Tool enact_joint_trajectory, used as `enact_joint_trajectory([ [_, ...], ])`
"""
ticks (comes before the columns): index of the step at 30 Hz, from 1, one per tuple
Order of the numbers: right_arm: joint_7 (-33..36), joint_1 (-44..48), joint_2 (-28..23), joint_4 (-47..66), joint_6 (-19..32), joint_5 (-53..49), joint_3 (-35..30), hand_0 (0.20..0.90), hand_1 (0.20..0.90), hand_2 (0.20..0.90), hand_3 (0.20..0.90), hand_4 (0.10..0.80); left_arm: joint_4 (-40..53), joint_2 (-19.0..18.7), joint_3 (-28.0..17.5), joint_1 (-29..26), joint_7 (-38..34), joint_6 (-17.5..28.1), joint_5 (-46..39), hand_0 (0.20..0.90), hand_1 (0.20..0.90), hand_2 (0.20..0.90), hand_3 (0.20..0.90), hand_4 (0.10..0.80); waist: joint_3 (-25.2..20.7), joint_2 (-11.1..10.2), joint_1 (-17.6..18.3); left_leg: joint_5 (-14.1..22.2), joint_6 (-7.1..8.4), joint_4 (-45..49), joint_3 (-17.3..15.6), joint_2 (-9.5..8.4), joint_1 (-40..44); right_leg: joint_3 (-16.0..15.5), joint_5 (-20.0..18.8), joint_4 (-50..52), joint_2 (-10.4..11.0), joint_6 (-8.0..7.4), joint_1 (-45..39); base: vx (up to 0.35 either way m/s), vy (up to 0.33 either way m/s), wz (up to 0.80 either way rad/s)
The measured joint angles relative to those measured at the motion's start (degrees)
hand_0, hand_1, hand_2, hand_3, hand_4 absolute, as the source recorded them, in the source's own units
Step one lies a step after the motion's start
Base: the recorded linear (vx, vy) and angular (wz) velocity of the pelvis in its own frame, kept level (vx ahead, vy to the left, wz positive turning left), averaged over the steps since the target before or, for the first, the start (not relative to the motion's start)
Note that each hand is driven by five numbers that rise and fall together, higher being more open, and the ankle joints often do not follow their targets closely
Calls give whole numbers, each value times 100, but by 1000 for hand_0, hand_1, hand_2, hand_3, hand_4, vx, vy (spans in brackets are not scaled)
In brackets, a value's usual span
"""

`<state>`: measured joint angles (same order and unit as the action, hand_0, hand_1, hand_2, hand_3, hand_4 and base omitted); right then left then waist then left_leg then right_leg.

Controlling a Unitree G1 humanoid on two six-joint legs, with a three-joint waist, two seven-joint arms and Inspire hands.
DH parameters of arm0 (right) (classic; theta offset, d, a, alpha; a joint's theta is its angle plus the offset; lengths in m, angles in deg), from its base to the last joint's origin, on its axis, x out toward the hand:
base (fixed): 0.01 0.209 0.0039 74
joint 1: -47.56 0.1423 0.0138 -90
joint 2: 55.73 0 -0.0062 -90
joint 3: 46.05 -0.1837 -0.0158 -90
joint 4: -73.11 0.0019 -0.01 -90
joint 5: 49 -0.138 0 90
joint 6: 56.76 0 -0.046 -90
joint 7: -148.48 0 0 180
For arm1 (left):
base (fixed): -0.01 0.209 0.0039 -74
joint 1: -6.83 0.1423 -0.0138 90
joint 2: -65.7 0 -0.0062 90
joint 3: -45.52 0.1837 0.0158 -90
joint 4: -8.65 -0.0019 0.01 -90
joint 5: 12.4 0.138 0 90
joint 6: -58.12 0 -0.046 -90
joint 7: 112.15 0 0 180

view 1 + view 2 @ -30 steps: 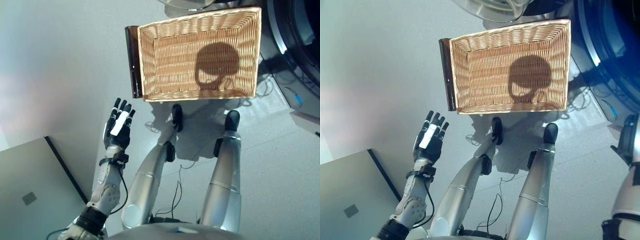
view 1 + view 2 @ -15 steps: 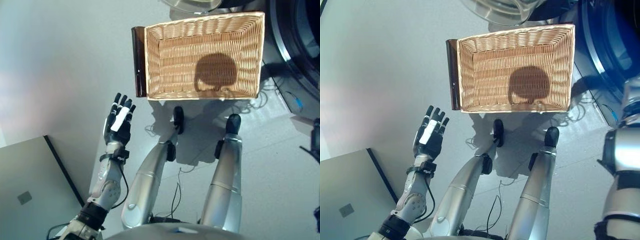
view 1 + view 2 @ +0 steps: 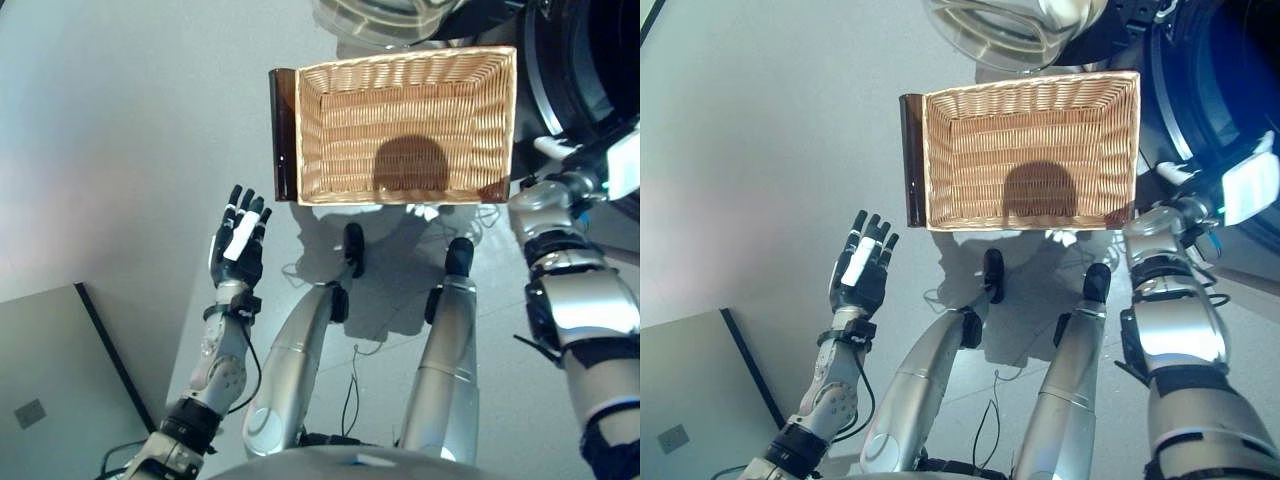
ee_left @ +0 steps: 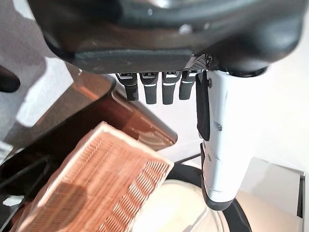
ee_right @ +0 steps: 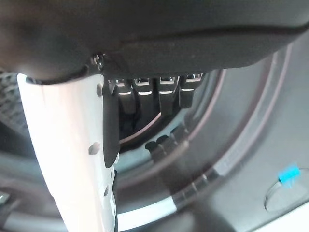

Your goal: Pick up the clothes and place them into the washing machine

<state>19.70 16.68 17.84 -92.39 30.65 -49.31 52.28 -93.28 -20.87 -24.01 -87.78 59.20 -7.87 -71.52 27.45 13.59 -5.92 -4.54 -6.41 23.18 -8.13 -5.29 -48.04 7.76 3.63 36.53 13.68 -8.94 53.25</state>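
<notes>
The wicker basket (image 3: 310, 140) stands on a dark brown stool ahead of me, and its inside shows no clothes. No cloth shows in any view. My left hand (image 3: 238, 245) is held up open over the floor, left of the basket, holding nothing; its wrist view shows straight fingers (image 4: 154, 89) and the basket (image 4: 96, 188) beyond. My right hand (image 3: 1248, 188) is out at the right, at the dark washing machine (image 3: 590, 60). In its wrist view the fingers (image 5: 149, 94) are straight and hold nothing, with the machine's round opening (image 5: 231, 121) just past them.
The machine's glass door (image 3: 990, 30) hangs open beyond the basket's far edge. A dark brown panel (image 3: 283, 135) runs along the basket's left side. A grey slab (image 3: 50, 390) lies at the lower left.
My right arm has come into view from the right and reached up to the washing machine. The view has shifted a little. My left hand has stayed put.
</notes>
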Motion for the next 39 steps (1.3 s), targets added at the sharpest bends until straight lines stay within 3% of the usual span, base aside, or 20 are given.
enact_joint_trajectory([
  [12, -28, -632, 509, -6, 27, 178, 0, 900, 900, 900, 900, 800, -692, 68, -36, 292, 243, -137, 3, 900, 900, 900, 900, 800, 2, -4, 46, 80, -76, -145, -27, 47, 686, -57, -24, -515, -16, -9, -872, 11, 16, -6],
  [21, -265, -1513, 726, 305, 172, 461, -1, 900, 900, 900, 900, 800, -1869, 308, -735, 443, 298, -308, 425, 900, 900, 900, 900, 800, -11, -38, 182, 79, -18, -902, 12, 59, 1806, -250, -22, -1348, -9, -12, -2069, 115, -34, -5],
  [23, -293, -1826, 801, 392, 220, 535, -9, 900, 900, 900, 900, 800, -2140, 315, -914, 377, 335, -368, 597, 900, 900, 900, 900, 800, -49, -173, 282, 279, 401, -784, 43, -4, 1936, -408, -31, -1592, 199, -21, -2331, 156, -73, 14],
  [24, -381, -2117, 834, 469, 270, 594, 22, 900, 900, 900, 900, 800, -2364, 327, -930, 429, 329, -375, 675, 900, 900, 900, 900, 800, -118, -242, 269, 809, 462, 332, 170, 69, 1944, -517, -53, -1499, 196, -51, -2461, 222, -92, -15],
  [25, -422, -2389, 875, 581, 294, 676, 55, 900, 900, 900, 900, 800, -2599, 361, -990, 459, 348, -412, 806, 900, 900, 900, 900, 800, -191, -258, 226, 978, 107, 191, 202, 59, 2119, -530, -56, -1558, 188, -126, -2649, 226, -85, -30],
  [26, -459, -2564, 943, 617, 299, 707, 44, 900, 900, 900, 900, 800, -2723, 393, -1081, 481, 340, -430, 898, 900, 900, 900, 900, 800, -313, -315, 221, 981, 101, 73, 199, 86, 2184, -534, -66, -1476, 145, -102, -2666, 168, -57, -12],
  [27, -518, -2820, 1130, 614, 290, 718, -12, 900, 900, 900, 900, 800, -2954, 392, -1284, 506, 320, -422, 1066, 900, 900, 900, 900, 800, -523, -464, 242, 948, 134, -266, 184, 98, 2324, -597, 4, -1262, 38, 40, -2708, 173, -74, 6],
  [28, -529, -3002, 1290, 606, 279, 720, -2, 900, 900, 900, 900, 800, -3105, 314, -1383, 562, 273, -417, 1195, 900, 900, 900, 900, 800, -660, -659, 249, 772, 175, -570, 137, 81, 2499, -717, -68, -1464, -43, -51, -2992, 113, -58, 1],
  [31, -667, -3205, 1378, 626, 401, 788, 0, 900, 900, 900, 900, 800, -3733, 341, -1531, 492, 174, -487, 1462, 900, 900, 900, 900, 800, -732, -686, 360, 513, 152, -850, 205, 165, 2867, -815, -173, -1854, -154, -4, -3407, 155, -117, -11],
  [34, -910, -3643, 1464, 702, 568, 894, 24, 900, 900, 900, 900, 800, -4221, 394, -1710, 513, 120, -523, 1870, 900, 900, 900, 900, 800, -877, -783, 405, 397, 315, -1344, 243, 198, 3358, -948, -239, -2282, -209, 13, -3895, 160, -135, 1],
  [39, -1192, -4266, 1684, 735, 777, 1049, 75, 900, 900, 900, 900, 800, -4811, 366, -2218, 685, -52, -536, 2232, 900, 900, 900, 900, 800, -1329, -1065, 509, 173, 220, -1916, 228, 370, 3755, -1029, -381, -2769, -427, 119, -4244, 90, -89, -8],
])
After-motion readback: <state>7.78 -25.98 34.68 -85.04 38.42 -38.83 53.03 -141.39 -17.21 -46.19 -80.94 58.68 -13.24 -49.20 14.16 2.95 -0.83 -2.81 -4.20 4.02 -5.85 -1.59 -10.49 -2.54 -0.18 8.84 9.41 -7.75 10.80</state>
